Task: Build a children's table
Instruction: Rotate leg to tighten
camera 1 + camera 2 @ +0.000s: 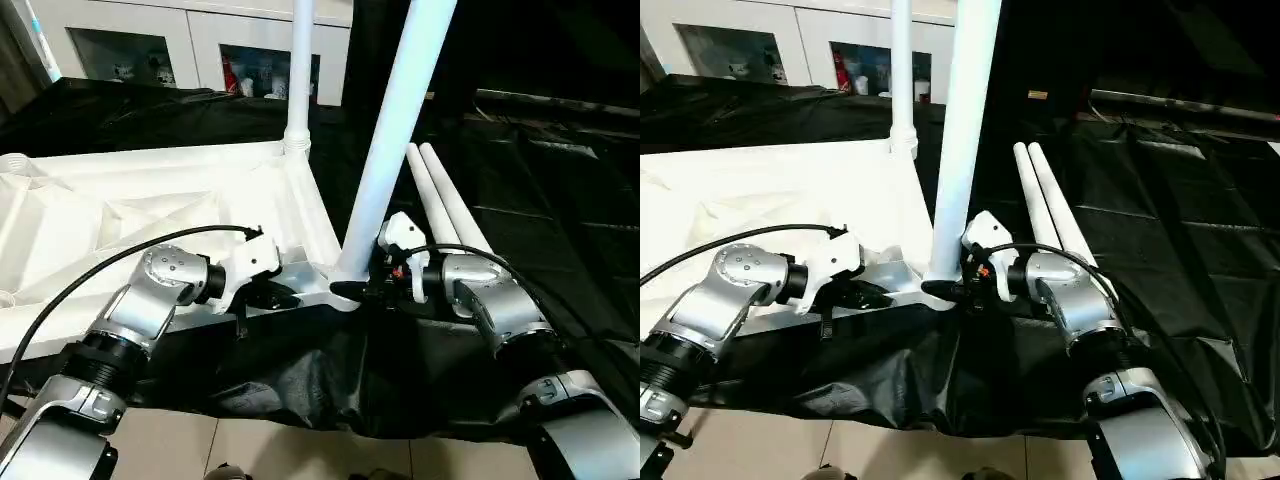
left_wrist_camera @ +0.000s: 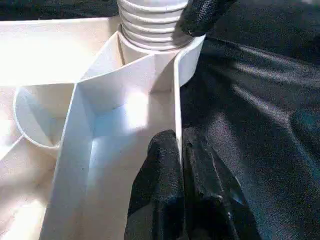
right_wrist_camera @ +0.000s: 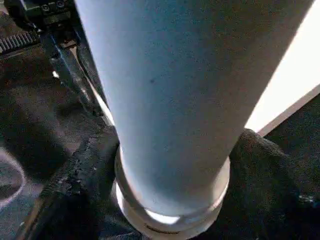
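Tabletop [image 1: 150, 215] of white plastic is seen lying upside down, its ribbed underside facing up, on a black sheet [image 1: 1160, 250] that is spread over the work surface. Two legs are found standing in sockets along the tabletop's right-hand edge: the far leg [image 1: 300, 70] at the far corner, upright, and the near leg [image 1: 400, 130] at the near corner, leaning slightly to the right. Two loose legs [image 1: 445, 195] are noted lying side by side on the sheet, just to the right of the near leg, touching one another.

The left pincer [image 1: 268, 296] is observed clenched on the tabletop's raised rim [image 2: 177, 100] just beside the near corner socket; in the left wrist view one black finger is seen on each side of the thin rim wall, with the ribbed foot of the near leg just beyond. The right pincer [image 1: 352, 290] is set around the base of the near leg where it enters the socket, its fingers [image 3: 75, 175] spread wide on either side of the tube. The fingers press on the leg.

White cabinets [image 1: 190, 40] with glass fronts are recorded behind the work area.
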`<state>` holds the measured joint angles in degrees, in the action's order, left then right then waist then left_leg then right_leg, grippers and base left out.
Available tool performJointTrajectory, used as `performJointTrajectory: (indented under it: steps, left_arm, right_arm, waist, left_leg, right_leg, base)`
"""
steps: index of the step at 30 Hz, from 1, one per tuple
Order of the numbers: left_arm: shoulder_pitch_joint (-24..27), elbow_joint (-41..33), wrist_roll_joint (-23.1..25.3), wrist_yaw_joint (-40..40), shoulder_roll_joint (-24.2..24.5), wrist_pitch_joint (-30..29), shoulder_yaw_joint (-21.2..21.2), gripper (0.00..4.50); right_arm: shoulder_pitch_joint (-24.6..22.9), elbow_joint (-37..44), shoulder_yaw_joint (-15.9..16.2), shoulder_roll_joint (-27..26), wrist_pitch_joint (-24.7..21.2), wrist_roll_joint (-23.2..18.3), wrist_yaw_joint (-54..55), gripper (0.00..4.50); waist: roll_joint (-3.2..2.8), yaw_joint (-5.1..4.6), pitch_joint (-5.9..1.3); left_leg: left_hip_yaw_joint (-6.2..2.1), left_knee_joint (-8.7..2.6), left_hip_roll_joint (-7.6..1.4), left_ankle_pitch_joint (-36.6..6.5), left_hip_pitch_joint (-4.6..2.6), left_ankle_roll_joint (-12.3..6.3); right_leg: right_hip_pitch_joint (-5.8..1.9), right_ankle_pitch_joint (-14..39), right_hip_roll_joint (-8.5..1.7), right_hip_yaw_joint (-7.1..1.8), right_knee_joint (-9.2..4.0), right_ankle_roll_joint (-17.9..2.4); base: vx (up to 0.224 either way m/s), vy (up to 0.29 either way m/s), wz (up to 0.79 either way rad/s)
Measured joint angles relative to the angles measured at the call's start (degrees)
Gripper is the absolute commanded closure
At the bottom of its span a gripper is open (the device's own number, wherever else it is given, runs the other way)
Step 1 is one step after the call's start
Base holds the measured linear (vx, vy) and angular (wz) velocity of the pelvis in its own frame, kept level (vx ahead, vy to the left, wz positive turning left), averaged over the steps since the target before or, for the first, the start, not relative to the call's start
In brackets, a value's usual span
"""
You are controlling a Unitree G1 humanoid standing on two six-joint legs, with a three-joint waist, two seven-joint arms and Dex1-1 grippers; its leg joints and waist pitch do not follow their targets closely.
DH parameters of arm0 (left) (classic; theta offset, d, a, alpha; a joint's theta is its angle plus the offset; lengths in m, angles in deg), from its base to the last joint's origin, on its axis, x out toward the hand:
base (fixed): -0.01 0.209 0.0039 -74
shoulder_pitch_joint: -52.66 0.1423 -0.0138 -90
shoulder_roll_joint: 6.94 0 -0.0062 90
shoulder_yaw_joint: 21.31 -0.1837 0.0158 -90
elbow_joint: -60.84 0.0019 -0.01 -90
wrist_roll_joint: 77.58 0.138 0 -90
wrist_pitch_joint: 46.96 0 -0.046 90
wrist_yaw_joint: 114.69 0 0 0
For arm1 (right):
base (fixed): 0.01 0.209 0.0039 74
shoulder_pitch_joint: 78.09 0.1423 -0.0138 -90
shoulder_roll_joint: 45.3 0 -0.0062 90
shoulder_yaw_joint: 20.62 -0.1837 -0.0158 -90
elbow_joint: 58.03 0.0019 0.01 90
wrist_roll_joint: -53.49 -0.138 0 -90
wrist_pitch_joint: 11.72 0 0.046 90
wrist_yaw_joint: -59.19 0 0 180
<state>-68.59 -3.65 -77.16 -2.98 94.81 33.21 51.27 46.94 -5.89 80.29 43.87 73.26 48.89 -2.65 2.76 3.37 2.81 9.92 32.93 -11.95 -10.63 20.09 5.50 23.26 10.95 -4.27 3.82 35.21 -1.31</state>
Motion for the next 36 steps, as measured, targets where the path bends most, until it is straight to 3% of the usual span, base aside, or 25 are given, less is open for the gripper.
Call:
performJointTrajectory:
  steps: [6,14,23,27,32,34,36]
  left_arm:
    - [0.0,0.1,0.0,0.0,0.0,0.2,0.0,4.50]
    - [-0.8,1.6,0.0,1.1,-0.7,-0.4,0.1,4.50]
    - [-7.6,10.7,3.6,17.3,-9.4,-5.7,0.8,4.50]
    - [-9.4,12.4,4.8,23.7,-13.4,-8.7,1.4,4.50]
    - [-9.5,12.5,4.9,25.7,-15.3,-9.8,2.0,4.50]
    - [-9.5,12.5,4.9,25.7,-15.2,-9.8,2.0,4.50]
    - [-9.4,12.5,4.9,25.7,-14.9,-9.3,2.0,4.50]
  right_arm:
    - [-0.1,0.7,0.5,0.2,0.0,0.2,-0.1,1.68]
    - [-0.8,0.9,-0.2,-0.4,-0.1,0.0,2.4,1.77]
    - [1.9,-6.1,-8.0,-10.9,-2.7,0.7,32.8,1.78]
    - [5.5,-10.3,-12.0,-16.8,-4.1,0.4,47.2,1.78]
    - [7.3,-12.8,-13.1,-18.8,-3.5,0.7,53.0,1.78]
    - [7.3,-13.1,-13.2,-18.9,-2.9,0.7,53.1,1.08]
    - [7.3,-13.3,-13.3,-19.2,-2.1,0.6,52.4,1.08]
  waist:
    - [0.00,0.00,0.00]
    - [0.01,0.07,0.00]
    - [0.06,-0.27,0.02]
    - [0.02,-0.38,0.01]
    - [0.07,-0.38,-0.03]
    - [0.08,-0.38,-0.02]
    - [0.08,-0.47,-0.02]
  left_leg:
    - [0.01,0.02,0.00,0.0,0.00,0.00]
    - [0.01,0.12,0.00,0.0,-0.03,0.00]
    - [-0.08,0.36,0.02,0.0,-0.07,0.08]
    - [-0.09,0.33,0.03,0.1,-0.06,0.12]
    - [-0.09,0.33,0.04,0.1,-0.05,0.11]
    - [-0.08,0.33,0.04,0.0,-0.04,0.11]
    - [-0.09,0.30,0.04,0.0,-0.05,0.11]
  right_leg:
    - [0.00,0.0,0.00,0.00,0.02,0.0]
    - [-0.04,0.0,0.00,-0.01,0.12,0.0]
    - [-0.11,-0.6,-0.04,-0.08,0.06,0.0]
    - [-0.09,-0.6,-0.03,-0.07,0.05,-0.1]
    - [-0.12,-0.6,-0.03,-0.08,-0.03,0.0]
    - [-0.12,-0.6,-0.03,-0.08,-0.04,0.0]
    - [-0.11,-0.6,-0.03,-0.08,-0.03,0.0]
  base:
    - [0.000,0.000,0.00]
    - [0.000,0.000,0.00]
    - [0.000,0.000,0.00]
    - [0.000,0.000,0.00]
    - [0.000,0.000,0.00]
    - [0.000,0.000,0.00]
    - [0.000,0.000,0.00]
